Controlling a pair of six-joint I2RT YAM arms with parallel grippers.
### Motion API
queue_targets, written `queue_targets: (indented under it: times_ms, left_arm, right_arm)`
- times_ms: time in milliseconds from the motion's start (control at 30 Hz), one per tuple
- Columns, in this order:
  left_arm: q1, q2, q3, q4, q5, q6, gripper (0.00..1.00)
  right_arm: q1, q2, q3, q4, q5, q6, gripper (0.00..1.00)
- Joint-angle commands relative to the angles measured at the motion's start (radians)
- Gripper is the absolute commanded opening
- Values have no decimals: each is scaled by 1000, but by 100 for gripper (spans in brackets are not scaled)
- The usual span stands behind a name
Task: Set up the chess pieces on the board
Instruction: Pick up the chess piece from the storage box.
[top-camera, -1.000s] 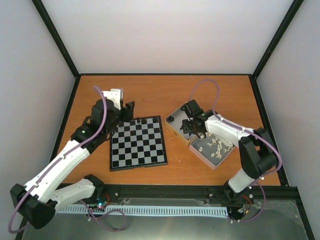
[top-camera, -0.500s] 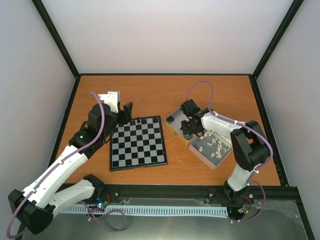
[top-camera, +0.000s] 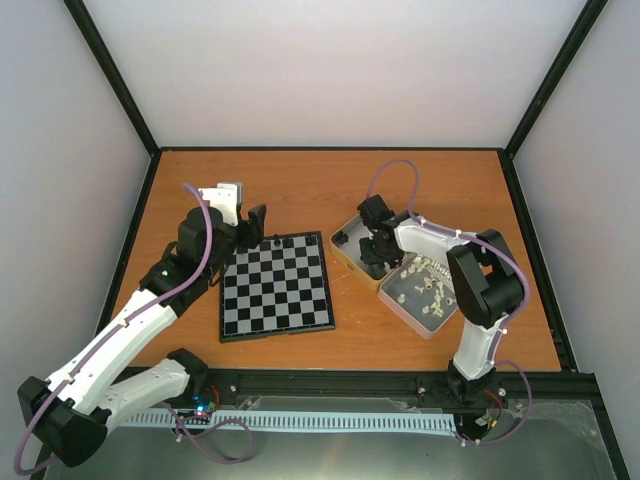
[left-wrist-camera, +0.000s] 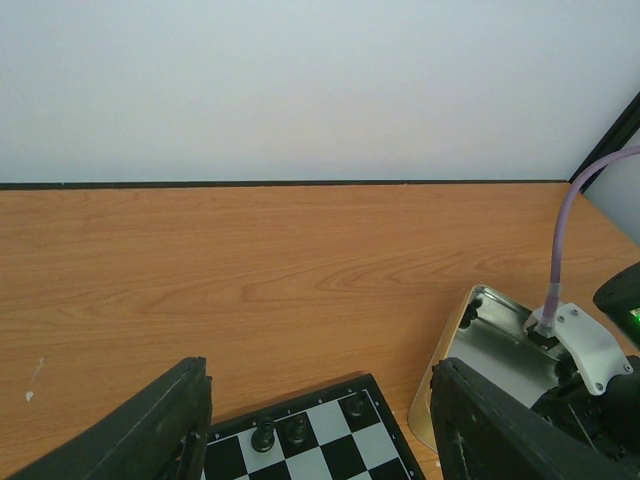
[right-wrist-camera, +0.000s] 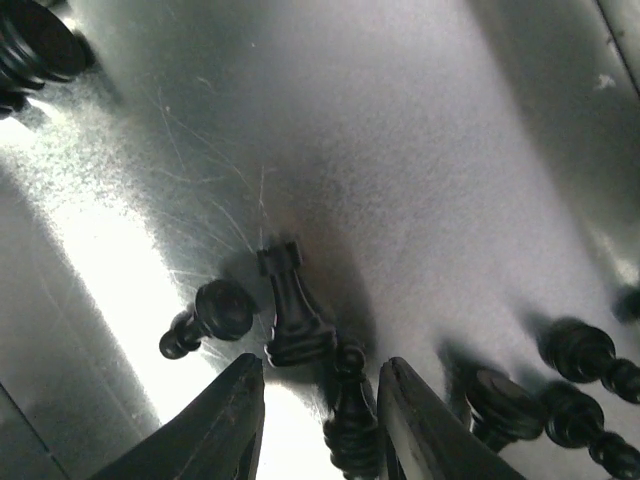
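Observation:
The board (top-camera: 276, 286) lies left of centre. Three black chess pieces stand along its far edge, seen in the left wrist view (left-wrist-camera: 263, 434). My left gripper (top-camera: 251, 227) hovers open and empty over the board's far left corner; its midpoint also shows in the left wrist view (left-wrist-camera: 320, 400). My right gripper (top-camera: 376, 250) is down inside the silver tin (top-camera: 350, 262) that holds black pieces. In the right wrist view this gripper (right-wrist-camera: 320, 368) is open, with a black piece (right-wrist-camera: 350, 425) lying between the jaws. A black rook (right-wrist-camera: 291, 310) and a pawn (right-wrist-camera: 206, 316) lie just beyond the fingertips.
A second tin (top-camera: 428, 318) with several cream-white pieces adjoins the first on the right. More black pieces lie at the tin's edges (right-wrist-camera: 575, 370). A black frame rails the table; bare wood lies behind the board (left-wrist-camera: 300, 260).
My right gripper has shifted a little left and farther back within the black-piece tin, its forearm swinging along. The left gripper lifted slightly and then held still.

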Motion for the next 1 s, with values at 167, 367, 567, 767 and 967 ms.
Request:
queue_targets:
  times_ms: [167, 367, 567, 767, 967]
  left_arm:
    - [5, 8, 6, 28, -13, 15, 61]
    - [5, 7, 7, 22, -16, 19, 61]
    - [5, 6, 3, 23, -14, 14, 61]
    - [5, 8, 5, 23, -12, 15, 61]
    - [5, 9, 3, 23, -8, 12, 61]
  right_arm:
    - [-13, 53, 72, 35, 17, -59, 33]
    - [-32, 65, 68, 43, -17, -57, 30]
    - [-34, 45, 32, 45, -54, -57, 30]
    - [-34, 59, 26, 37, -78, -63, 29]
    - [-34, 65, 33, 31, -67, -63, 18]
